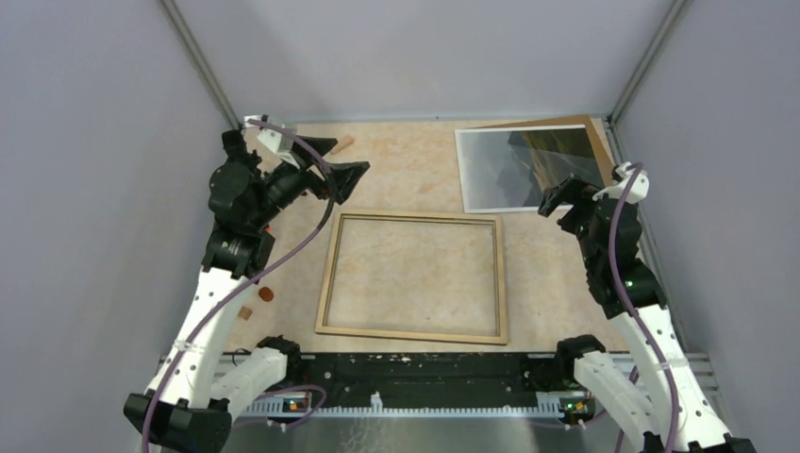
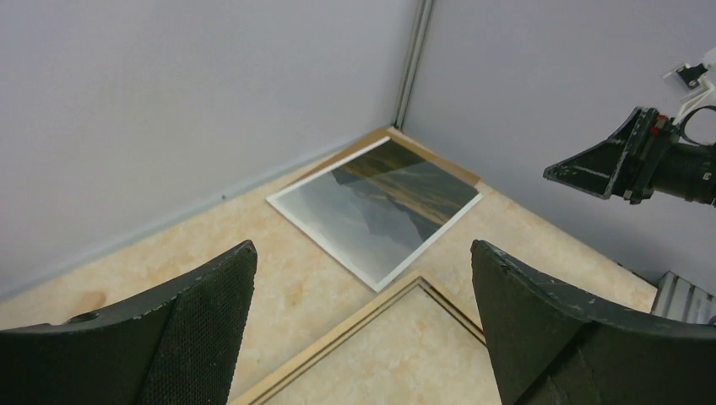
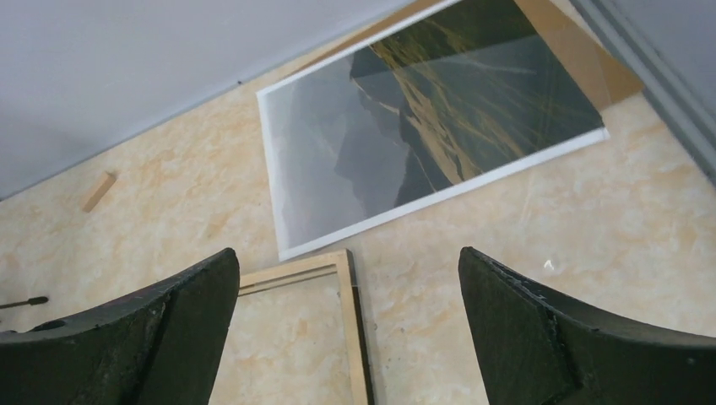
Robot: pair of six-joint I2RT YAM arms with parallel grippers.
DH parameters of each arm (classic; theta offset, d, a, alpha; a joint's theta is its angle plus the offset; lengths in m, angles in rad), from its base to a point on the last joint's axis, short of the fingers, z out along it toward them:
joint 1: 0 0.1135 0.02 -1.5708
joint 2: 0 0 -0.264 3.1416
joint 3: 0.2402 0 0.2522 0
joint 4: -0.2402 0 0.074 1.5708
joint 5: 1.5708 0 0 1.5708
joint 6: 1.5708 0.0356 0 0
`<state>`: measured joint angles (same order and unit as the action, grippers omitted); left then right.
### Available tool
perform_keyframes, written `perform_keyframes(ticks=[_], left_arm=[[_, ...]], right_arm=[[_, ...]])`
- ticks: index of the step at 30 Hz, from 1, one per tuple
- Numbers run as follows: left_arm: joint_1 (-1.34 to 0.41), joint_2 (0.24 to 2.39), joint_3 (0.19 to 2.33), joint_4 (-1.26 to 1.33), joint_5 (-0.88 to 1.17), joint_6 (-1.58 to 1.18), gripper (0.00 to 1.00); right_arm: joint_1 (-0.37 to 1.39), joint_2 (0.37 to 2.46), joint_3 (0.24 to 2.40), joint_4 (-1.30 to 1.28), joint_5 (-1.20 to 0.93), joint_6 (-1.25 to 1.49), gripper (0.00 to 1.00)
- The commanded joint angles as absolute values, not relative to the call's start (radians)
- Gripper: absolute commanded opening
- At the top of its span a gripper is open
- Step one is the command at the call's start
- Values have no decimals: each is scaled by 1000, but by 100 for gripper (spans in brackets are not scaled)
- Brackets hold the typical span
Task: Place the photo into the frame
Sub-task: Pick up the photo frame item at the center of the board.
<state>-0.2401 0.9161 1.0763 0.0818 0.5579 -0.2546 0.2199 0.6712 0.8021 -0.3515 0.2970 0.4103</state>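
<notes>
The photo (image 1: 528, 167), a mountain print with a white border, lies flat at the back right, partly over a brown backing board (image 1: 592, 132). It also shows in the left wrist view (image 2: 380, 207) and the right wrist view (image 3: 431, 126). The frame (image 1: 325, 274), pale wood side up, lies empty in the table's middle; its corner shows in the wrist views (image 2: 414, 291) (image 3: 346, 278). My left gripper (image 1: 330, 168) is open and empty, raised above the frame's far left corner. My right gripper (image 1: 558, 196) is open and empty, above the photo's near edge.
A small wooden piece (image 1: 343, 143) lies at the back. A small brown round piece (image 1: 266, 294) and a pale block (image 1: 245, 312) lie left of the frame. Grey walls close in the back and both sides. A black rail (image 1: 415, 368) runs along the near edge.
</notes>
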Motion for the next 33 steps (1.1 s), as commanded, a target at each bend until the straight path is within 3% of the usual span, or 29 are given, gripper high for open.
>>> perform_keyframes(ticks=[1, 6, 13, 21, 27, 33], left_arm=[[-248, 959, 1028, 67, 539, -222, 99], [-257, 969, 978, 99, 555, -223, 99], [-299, 971, 922, 114, 545, -219, 99], [-329, 980, 891, 137, 553, -250, 99], [-336, 999, 876, 154, 555, -275, 99], [-337, 1007, 873, 151, 552, -275, 99]], right_arm=[[225, 714, 760, -320, 367, 585, 99], [200, 720, 615, -183, 275, 820, 99], [-43, 913, 434, 102, -106, 1131, 98], [-81, 907, 181, 345, -24, 1374, 91], [-114, 1063, 129, 540, -20, 1402, 90], [-158, 1374, 82, 976, -111, 1515, 70]])
